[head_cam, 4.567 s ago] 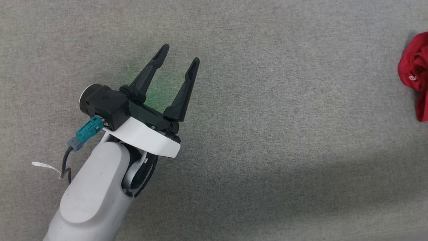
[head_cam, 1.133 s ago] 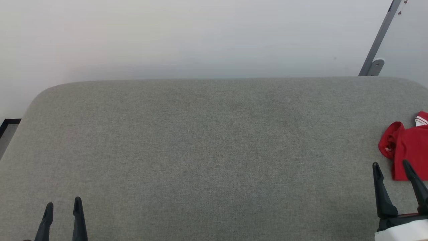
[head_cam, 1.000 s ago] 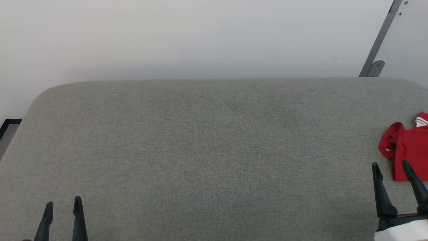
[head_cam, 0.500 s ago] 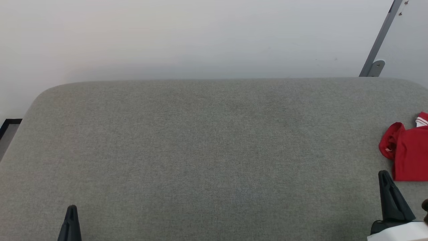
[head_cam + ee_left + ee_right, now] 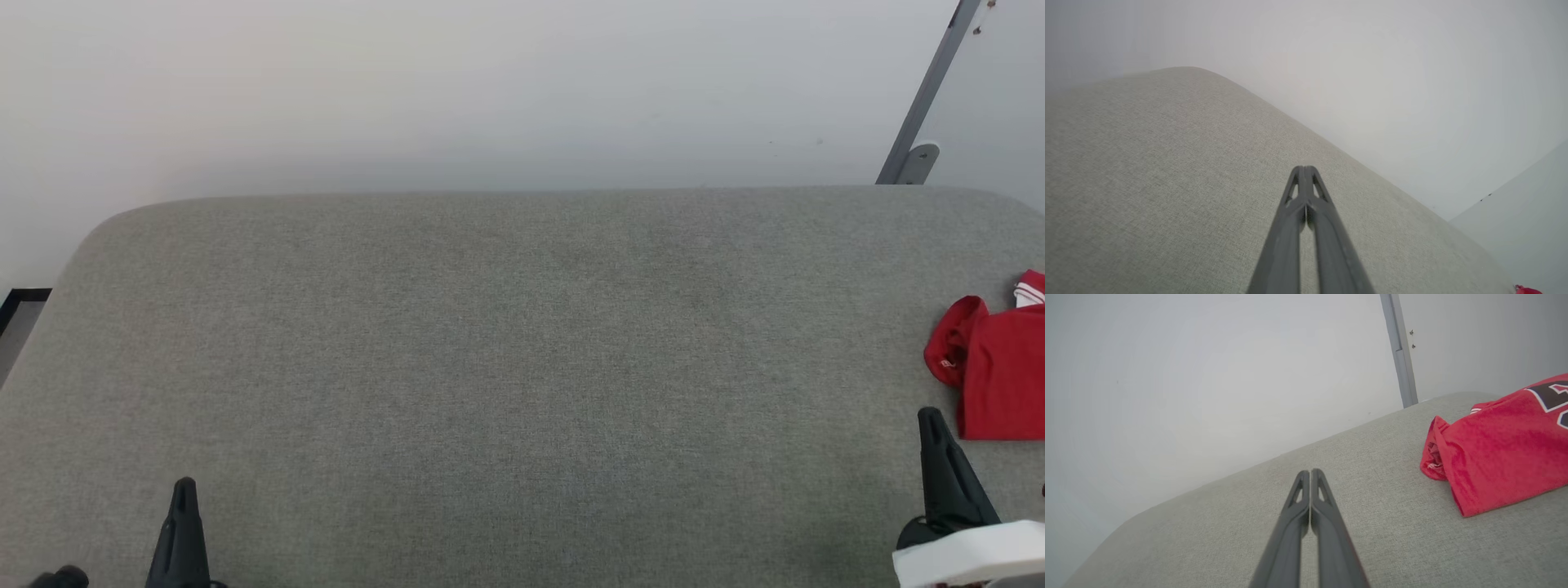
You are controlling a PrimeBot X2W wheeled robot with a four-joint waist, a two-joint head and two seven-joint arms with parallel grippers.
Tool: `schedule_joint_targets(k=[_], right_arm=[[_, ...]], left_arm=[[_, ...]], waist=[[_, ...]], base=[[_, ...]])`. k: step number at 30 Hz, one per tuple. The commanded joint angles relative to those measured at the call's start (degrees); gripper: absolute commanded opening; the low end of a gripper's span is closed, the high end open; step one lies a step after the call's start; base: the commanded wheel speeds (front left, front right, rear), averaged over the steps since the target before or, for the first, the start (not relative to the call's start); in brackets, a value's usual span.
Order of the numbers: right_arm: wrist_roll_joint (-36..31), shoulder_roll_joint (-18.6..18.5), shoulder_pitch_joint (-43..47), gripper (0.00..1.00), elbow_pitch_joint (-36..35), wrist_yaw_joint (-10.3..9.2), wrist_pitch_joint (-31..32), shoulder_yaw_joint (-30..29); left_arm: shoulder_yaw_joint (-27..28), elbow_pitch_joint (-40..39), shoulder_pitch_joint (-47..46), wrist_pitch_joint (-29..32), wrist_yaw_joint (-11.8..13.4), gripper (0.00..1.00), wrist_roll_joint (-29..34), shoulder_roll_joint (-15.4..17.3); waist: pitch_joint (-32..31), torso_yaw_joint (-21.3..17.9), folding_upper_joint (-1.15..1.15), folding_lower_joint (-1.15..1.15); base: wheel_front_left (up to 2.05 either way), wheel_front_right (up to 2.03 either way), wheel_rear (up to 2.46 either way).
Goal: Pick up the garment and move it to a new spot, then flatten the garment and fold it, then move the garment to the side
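Garment (image 5: 998, 384): one red shirt, bunched at the right end of the grey padded top (image 5: 522, 343), not held. Handling: likely soft, light and limp; expect it to sag, so you should take a deep bite of the doubled edge nearest the right claw (image 5: 928, 418). Right claw: fingers pressed together, empty, near the cloth but apart. Left claw (image 5: 184, 487): together, empty, well apart from it.
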Motion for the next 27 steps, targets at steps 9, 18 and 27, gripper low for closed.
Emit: schedule_joint_targets(k=[9,18,27], right_arm=[[8.8,0.6,-2.7,0.00,0.3,0.00,2.4,-0.4],[15.6,1.5,-3.8,0.00,1.1,0.00,4.2,-0.4],[21.8,2.3,-4.9,0.00,1.9,0.00,5.9,-0.5]], left_arm=[[-0.2,0.6,-3.4,2.2,-0.1,0.00,-8.0,0.0],[-0.5,1.8,-5.2,4.0,-0.1,0.00,-14.3,-0.3],[-0.7,2.9,-6.9,5.6,-0.1,0.00,-20.1,-0.6]], waist=[[0.2,-0.1,0.00,0.00],[0.3,-0.2,0.00,0.00],[0.5,-0.3,0.00,0.00]], base=[[0.00,0.00,0.00],[0.00,0.00,0.00],[0.00,0.00,0.00]])
